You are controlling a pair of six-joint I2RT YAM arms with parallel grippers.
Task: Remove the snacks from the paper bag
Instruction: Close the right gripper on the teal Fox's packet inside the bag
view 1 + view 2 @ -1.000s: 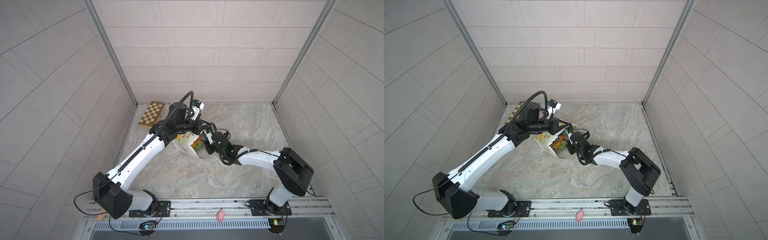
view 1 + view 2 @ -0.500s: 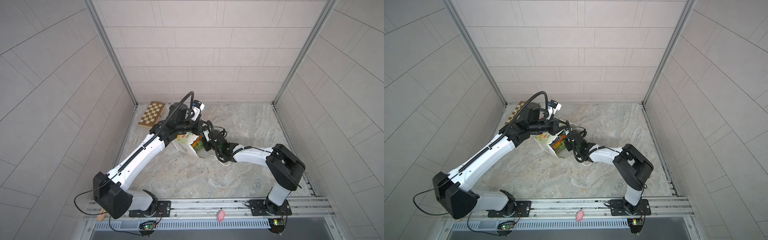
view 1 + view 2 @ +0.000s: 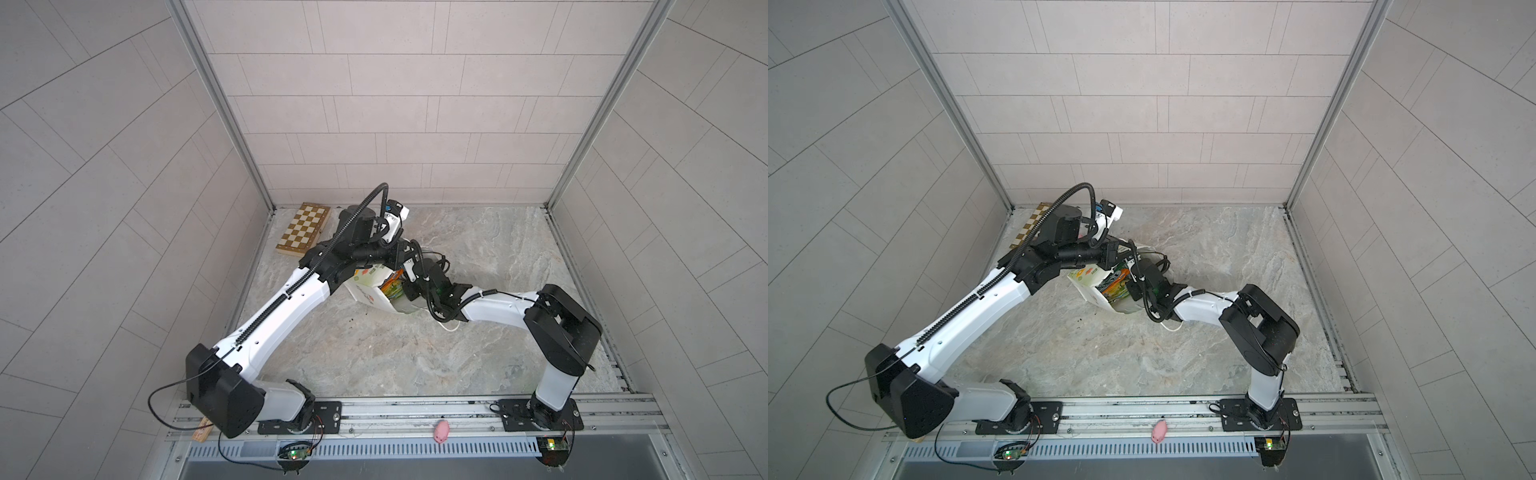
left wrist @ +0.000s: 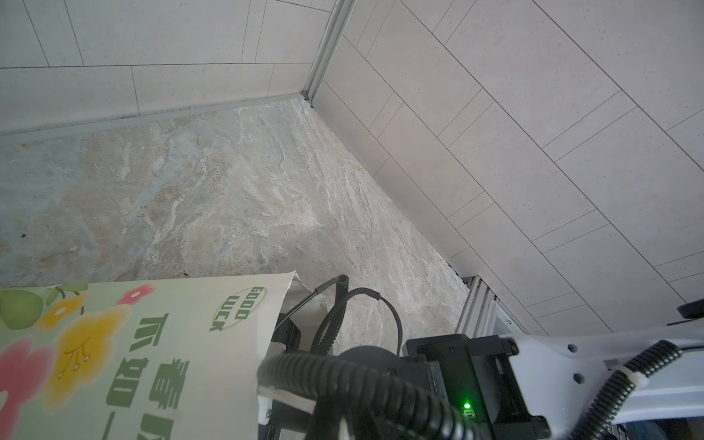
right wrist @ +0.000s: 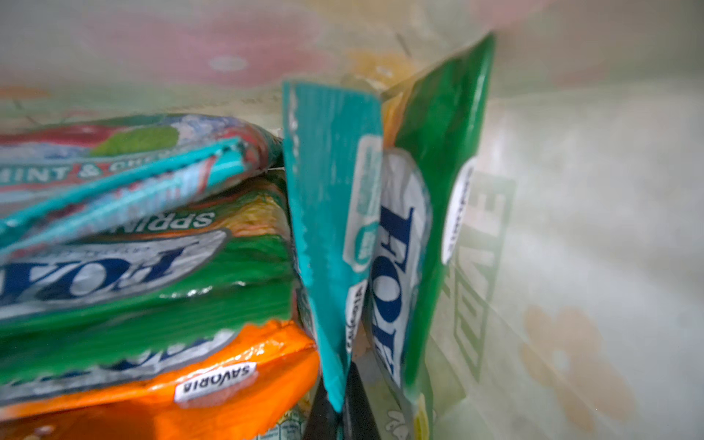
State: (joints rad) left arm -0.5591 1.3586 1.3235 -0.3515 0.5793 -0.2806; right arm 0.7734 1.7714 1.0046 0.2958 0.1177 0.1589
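Right fingers (image 5: 360, 415), deep in the "GOOD LUCK" paper bag (image 4: 152, 343), pinch a teal packet (image 5: 331, 228); beside them lie "FOX'S" and "SAVORIA" snacks (image 5: 171, 304). Left fingers (image 3: 1111, 257) clamp the tilted bag's rim; chessboard (image 3: 305, 228) behind them.

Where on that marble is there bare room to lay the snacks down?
Bare marble lies between the bag and the front rail, and at the far right corner. Crowded: far left to middle, where chessboard, bag, left arm and right arm cluster.

White flower-printed paper bag (image 3: 368, 293) tilted mid-tabletop (image 3: 415, 353), glossy FOX'S packets (image 5: 152, 266) stacked inside, teal packet (image 5: 327, 228) and green packet (image 5: 438, 152) on edge
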